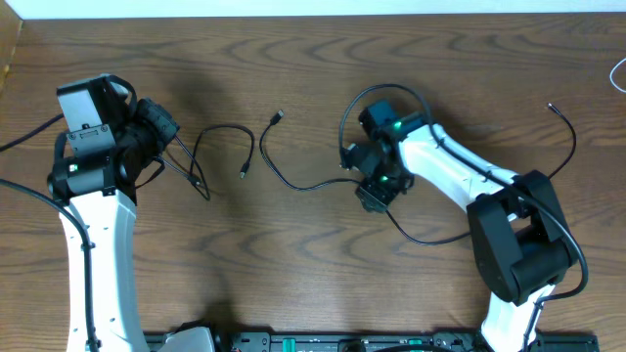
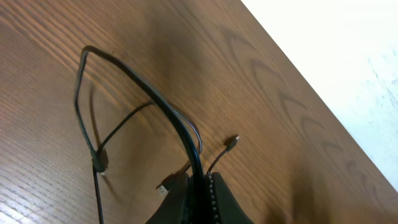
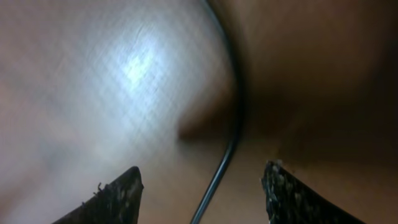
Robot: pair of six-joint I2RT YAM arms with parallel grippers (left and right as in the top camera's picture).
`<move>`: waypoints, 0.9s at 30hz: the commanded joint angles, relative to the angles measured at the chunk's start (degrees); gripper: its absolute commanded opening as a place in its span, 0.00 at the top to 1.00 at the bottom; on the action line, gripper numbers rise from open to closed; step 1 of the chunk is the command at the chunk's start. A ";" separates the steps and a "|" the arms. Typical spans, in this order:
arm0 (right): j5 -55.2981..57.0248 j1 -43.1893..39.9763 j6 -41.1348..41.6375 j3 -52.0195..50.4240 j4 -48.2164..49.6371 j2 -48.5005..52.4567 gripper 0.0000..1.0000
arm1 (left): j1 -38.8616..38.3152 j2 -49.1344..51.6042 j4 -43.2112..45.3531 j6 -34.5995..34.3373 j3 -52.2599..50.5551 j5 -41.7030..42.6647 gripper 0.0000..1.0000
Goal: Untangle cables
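Observation:
Two thin black cables lie on the wooden table. My left gripper [image 1: 174, 145] is shut on the end of the short one [image 1: 250, 147], which loops right and ends in a small plug [image 1: 243, 174]. In the left wrist view that cable [image 2: 143, 87] rises from between the closed fingers [image 2: 198, 186]. The longer black cable [image 1: 293, 186] runs from a plug [image 1: 279, 117] mid-table, under my right gripper [image 1: 375, 196] and on to the far right. In the right wrist view it [image 3: 233, 124] passes between the open fingers [image 3: 121, 193] of my right gripper [image 3: 202, 180], touching neither. A bit of white cable [image 1: 618, 73] shows at the right edge.
The longer cable's tail [image 1: 572, 147] passes under the right arm's elbow. Thicker black arm wires [image 1: 381, 93] arch over the right wrist. The table's back edge [image 1: 313, 17] meets a white surface. Two small plugs [image 2: 165, 186] lie well below the left fingers.

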 commanded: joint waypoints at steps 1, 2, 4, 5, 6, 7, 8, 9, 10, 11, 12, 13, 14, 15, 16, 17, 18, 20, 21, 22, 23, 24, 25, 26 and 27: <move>6.91 1.44 3.50 -1.38 6.27 0.46 0.42 | -0.24 0.02 -0.42 -0.13 1.27 0.96 0.92; 7.02 1.64 3.56 -1.62 8.39 0.46 0.42 | -0.24 0.02 -0.48 -0.13 1.27 0.98 0.93; 6.54 1.90 3.56 -1.75 11.82 0.46 0.43 | -0.28 0.02 -0.63 -0.13 1.27 0.96 0.93; 6.56 2.03 3.56 -1.75 12.96 0.46 0.45 | -0.28 0.02 -0.68 -0.13 1.27 0.98 0.92; 6.56 2.10 3.52 -1.75 13.51 0.46 0.46 | -0.33 0.02 -0.70 -0.13 1.27 0.96 0.93; 6.49 2.12 3.50 -1.77 13.99 0.46 0.46 | -0.33 0.02 -0.70 -0.13 1.27 0.98 0.93; 5.97 2.12 2.86 -1.77 14.01 0.46 0.44 | -0.33 0.02 -0.68 -0.13 1.27 0.98 0.93; 4.72 2.10 1.09 -1.77 13.81 0.46 0.43 | -0.33 0.02 -0.63 -0.13 1.27 0.94 0.93; 3.50 2.12 -0.55 -1.77 13.46 0.46 0.41 | -0.33 0.02 -0.61 -0.15 1.27 0.81 0.93; 2.43 2.12 -2.10 -1.81 13.11 0.48 0.40 | -0.33 0.02 -0.61 -0.15 1.27 0.79 0.93; 1.79 2.12 -3.21 -1.86 12.85 0.48 0.39 | -0.33 0.04 -0.61 -0.15 1.27 0.79 0.93; 1.36 2.12 -3.98 -1.97 12.72 0.48 0.38 | -0.33 0.07 -0.61 -0.15 1.27 0.81 0.93; 1.20 2.16 -4.50 -2.05 12.70 0.48 0.38 | -0.33 0.09 -0.63 -0.15 1.27 0.81 0.93; 0.70 2.21 -5.18 -2.12 12.70 0.59 0.38 | -0.35 0.17 -0.63 -0.15 1.27 0.81 0.92; 0.39 2.21 -5.64 -2.12 12.70 0.83 0.39 | -0.42 0.22 -0.63 -0.15 1.27 0.81 0.92; 0.02 2.21 -6.34 -2.12 12.72 1.16 0.39 | -0.50 0.39 -0.63 -0.15 1.27 0.81 0.92; -0.28 2.23 -6.69 -2.12 12.85 1.70 0.40 | -0.61 0.59 -0.63 -0.15 1.25 0.81 0.93; -0.57 2.23 -7.50 -2.10 12.87 2.69 0.43 | -1.01 1.09 -0.63 -0.15 1.25 0.81 0.92; -0.55 2.23 -7.48 -2.03 12.83 3.19 0.46 | -1.29 1.40 -0.63 -0.17 1.25 0.81 0.93; -0.50 2.23 -7.50 -1.99 12.63 3.21 0.47 | -1.49 1.64 -0.63 -0.17 1.25 0.81 0.92; -0.37 2.23 -7.50 -1.99 12.61 3.23 0.49 | -1.75 1.97 -0.61 -0.17 1.25 0.81 0.92; -0.26 2.23 -7.48 -1.99 12.66 3.23 0.51 | -1.99 2.21 -0.61 -0.17 1.25 0.79 0.93; -0.26 2.27 -7.48 -1.99 12.70 3.23 0.52 | -2.14 2.43 -0.57 -0.17 1.27 0.81 0.93; -0.22 2.27 -7.48 -1.99 12.72 3.26 0.53 | -2.38 2.75 -0.42 -0.17 1.27 0.81 0.93; -0.11 2.29 -7.45 -1.99 12.76 3.26 0.54 | -2.51 3.02 -0.24 -0.17 1.25 0.81 0.93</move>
